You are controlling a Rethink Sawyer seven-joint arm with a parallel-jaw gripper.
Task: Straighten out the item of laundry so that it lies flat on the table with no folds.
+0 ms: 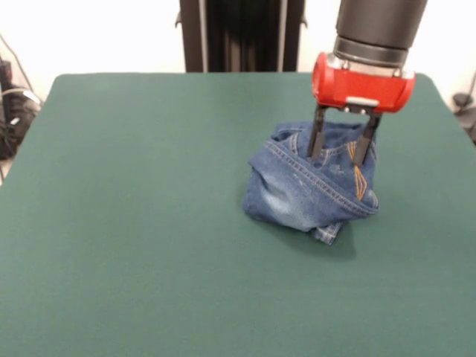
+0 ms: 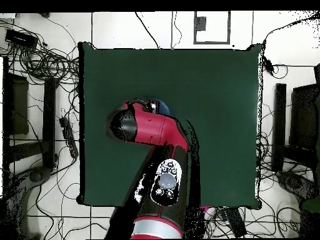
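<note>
The blue denim jeans lie crumpled in a folded heap on the right half of the dark green table. Orange stitching shows on the heap's right side. My gripper hangs at a slight tilt from the red wrist over the heap's far part. Its two black fingers are spread apart, with the tips in the air above the denim. In the overhead view the red arm covers the gripper and nearly all of the jeans; only a sliver of blue shows beside it on the table.
The black pedestal stands behind the table's far edge. Cables and gear lie on the floor to the left and around the table in the overhead view. Green cloth stretches wide to the left of and in front of the jeans.
</note>
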